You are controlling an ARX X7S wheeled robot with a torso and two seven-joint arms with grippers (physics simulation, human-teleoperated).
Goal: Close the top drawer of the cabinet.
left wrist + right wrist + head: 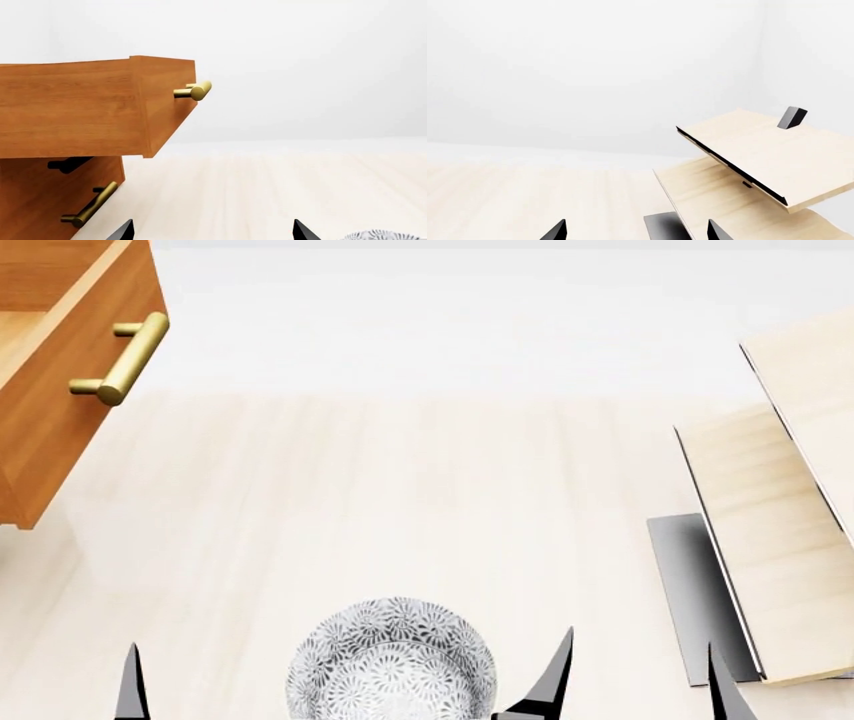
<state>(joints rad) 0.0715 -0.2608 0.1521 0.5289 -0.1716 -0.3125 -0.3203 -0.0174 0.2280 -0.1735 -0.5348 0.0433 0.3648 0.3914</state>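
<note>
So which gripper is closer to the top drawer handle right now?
Left. The left gripper sits below the top drawer, open; the right gripper faces the pale slanted panels.

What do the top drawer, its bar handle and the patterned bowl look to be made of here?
The top drawer looks like warm orange-brown wood or wood veneer, with visible grain and a smooth satin face. Its handle looks like brushed brass: golden, with a soft sheen. The bowl could be glazed ceramic or pressed glass; its white-grey floral pattern leaves that open.
</note>
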